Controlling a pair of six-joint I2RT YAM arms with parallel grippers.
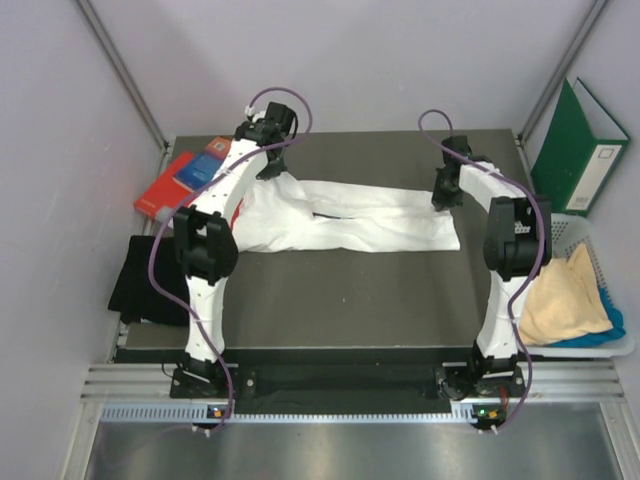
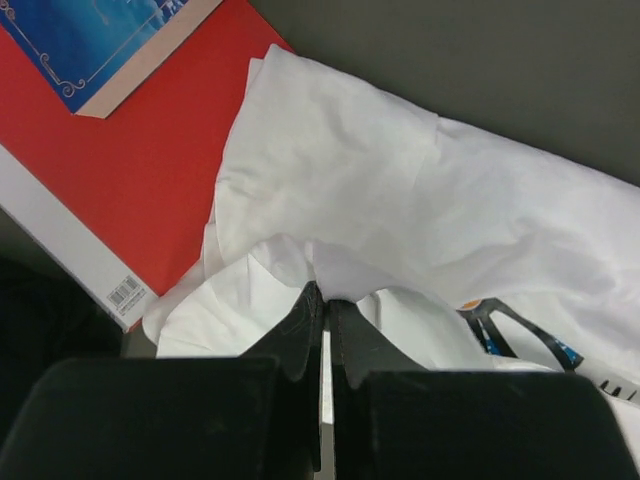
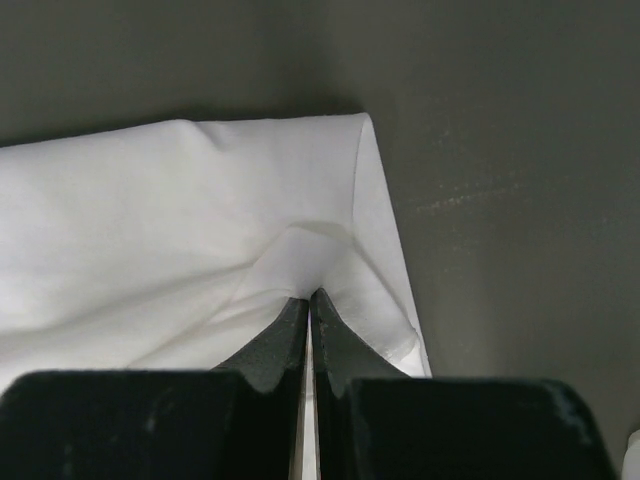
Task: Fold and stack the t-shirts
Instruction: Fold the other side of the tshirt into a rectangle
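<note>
white short-sleeved cloth t-shirt (image 1: 370, 228) lies across the far half of the dark grey table top (image 1: 350, 310), long axis left-right, gathered into a narrow band.

left gripper (image 2: 322, 300): jaws pinched together on a bunched fold at the shirt's left end, only a sliver of white cloth between the pads. right gripper (image 3: 309, 297): same, closed on the shirt's right corner, cloth puckering up into the tips.

my read: a grip at each end keeps the band taut, so both arms can carry one edge over in a single fold without the middle slumping. looks like mid-fold on the first shirt, nothing stacked yet. a bit of blue-and-orange print (image 2: 520, 335) peeks out under the left-end fold; the rest of the print is hidden.

around:
- flat red book (image 2: 130, 160) at the far left, blue book (image 1: 203, 163) lying on it. the shirt's left end overlaps the red book's edge, so cloth may drag on it when lifted.
- plain black cloth t-shirt (image 1: 140, 285) draped over the left table edge, well apart from the grips.
- white plastic mesh basket (image 1: 580, 230) off the right edge, holding a pale yellow cloth t-shirt (image 1: 565, 300) on top of a blue cloth t-shirt (image 1: 605, 335).
- green lever-arch binder (image 1: 580, 145) leans on the right wall behind the basket, out of the way.
</note>
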